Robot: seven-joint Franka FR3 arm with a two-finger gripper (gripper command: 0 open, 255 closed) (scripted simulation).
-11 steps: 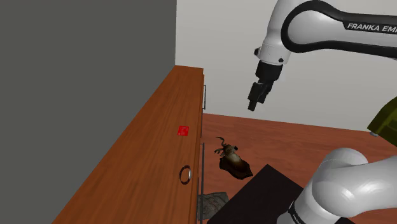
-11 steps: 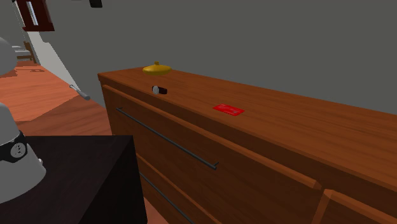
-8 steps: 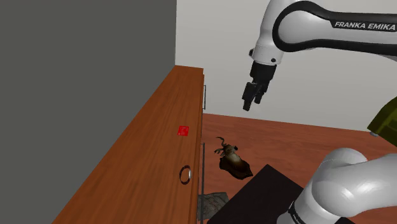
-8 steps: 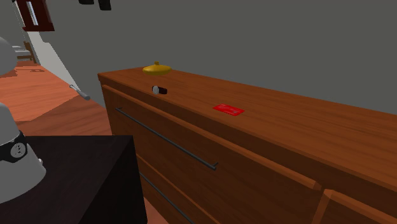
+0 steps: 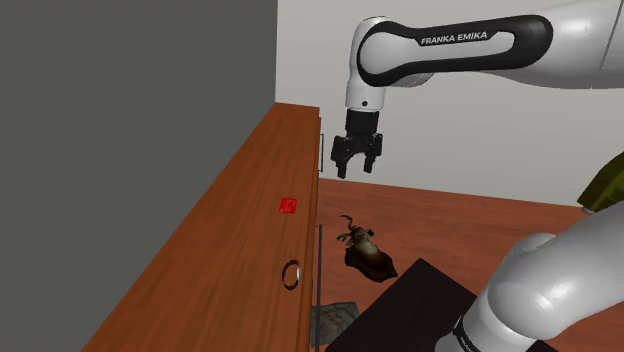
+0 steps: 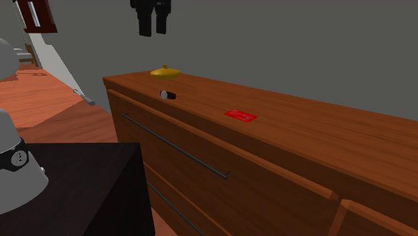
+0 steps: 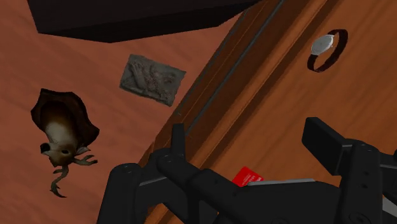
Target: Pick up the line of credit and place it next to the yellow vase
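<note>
red card lying on the wooden dresser
you're hovering the gripper spread wide, empty; card sitting below, toward the shoulder view's left.

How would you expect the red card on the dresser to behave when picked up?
The red card lies flat and thin on the dresser top, so probably light but hard to pinch. It may slide if pushed.

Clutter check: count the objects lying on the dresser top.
3: red card mid-top, wristwatch near the front edge, yellow vase at one end. More may lie off-frame.
</note>
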